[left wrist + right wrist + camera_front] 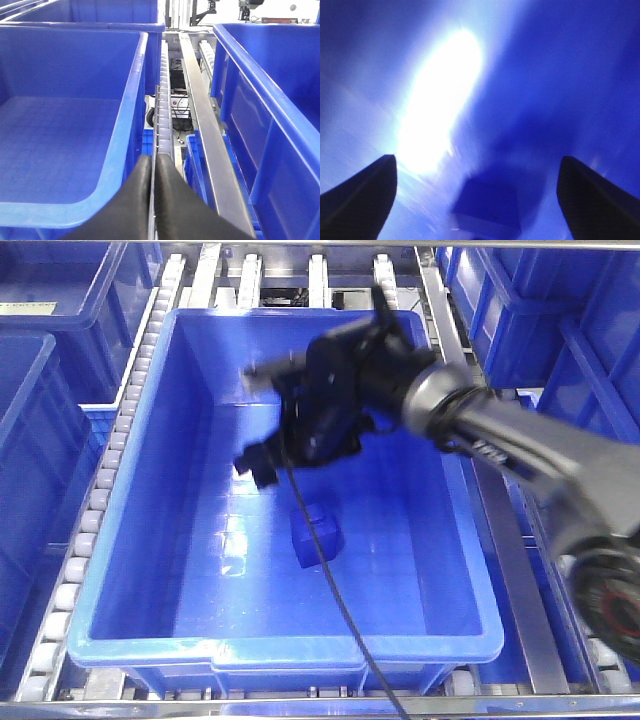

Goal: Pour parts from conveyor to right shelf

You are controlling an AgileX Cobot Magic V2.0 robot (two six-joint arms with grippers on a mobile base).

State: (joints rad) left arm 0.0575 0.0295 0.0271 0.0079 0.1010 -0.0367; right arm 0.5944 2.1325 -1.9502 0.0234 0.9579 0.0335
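Here our right hand (262, 466) hangs spread wide inside the bin (130, 540), the part (316, 536) lying free near its middle; glare could spoil our aim. Left hand (153, 172): pressed closed, empty.

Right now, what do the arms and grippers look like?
Right arm: grey tubular link with small white lettering, black wrist housing, thin black cable trailing off it. Right gripper: dark tapered fingers. Left gripper: black, ribbed inner finger faces.
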